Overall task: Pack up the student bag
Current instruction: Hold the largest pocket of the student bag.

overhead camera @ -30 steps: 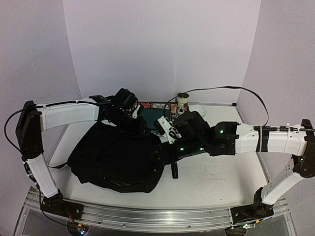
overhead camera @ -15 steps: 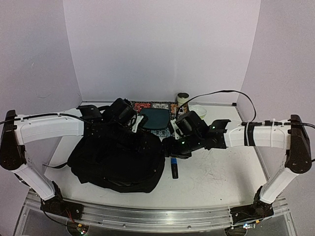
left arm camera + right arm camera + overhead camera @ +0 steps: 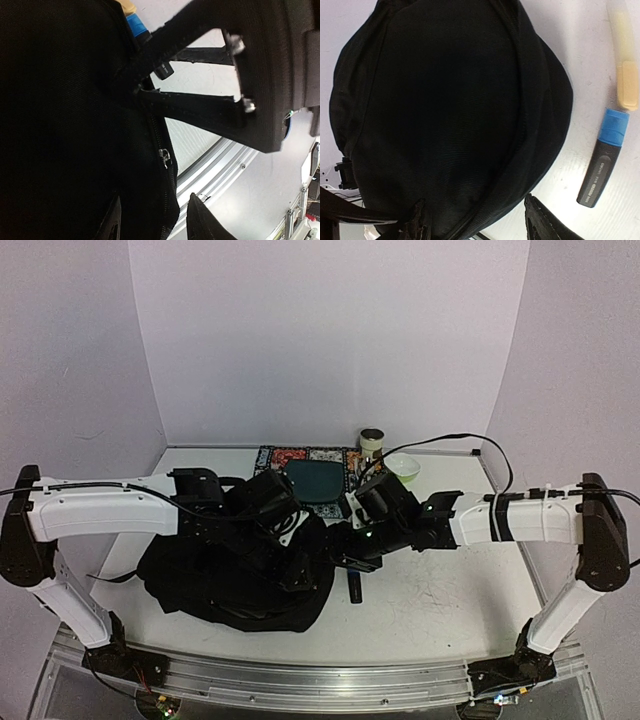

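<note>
The student bag [image 3: 225, 575] is a big black backpack lying left of centre on the table. My left gripper [image 3: 292, 540] hangs over its right side. In the left wrist view the left gripper [image 3: 155, 225] is open, and the bag's zipper edge [image 3: 162, 157] sits between the jaws, apart from the right finger [image 3: 200, 220]. My right gripper [image 3: 345, 545] reaches in from the right, next to the left one. Seen from the right wrist, this gripper [image 3: 480, 222] stands open around the rounded rim of the bag [image 3: 445, 100], the right finger clear of the fabric.
A dark marker with a blue cap [image 3: 602, 160] and a yellow highlighter [image 3: 624, 75] lie on the table right of the bag; the marker [image 3: 354, 585] shows from above. At the back are a patterned cloth [image 3: 300, 455], a dark teal pouch [image 3: 315, 482], a tin can [image 3: 372, 440] and a pale green bowl [image 3: 403, 468].
My left arm swung from behind the bag forward and down to its right edge. The right gripper moved left and lower toward the bag, and its jaws widened.
</note>
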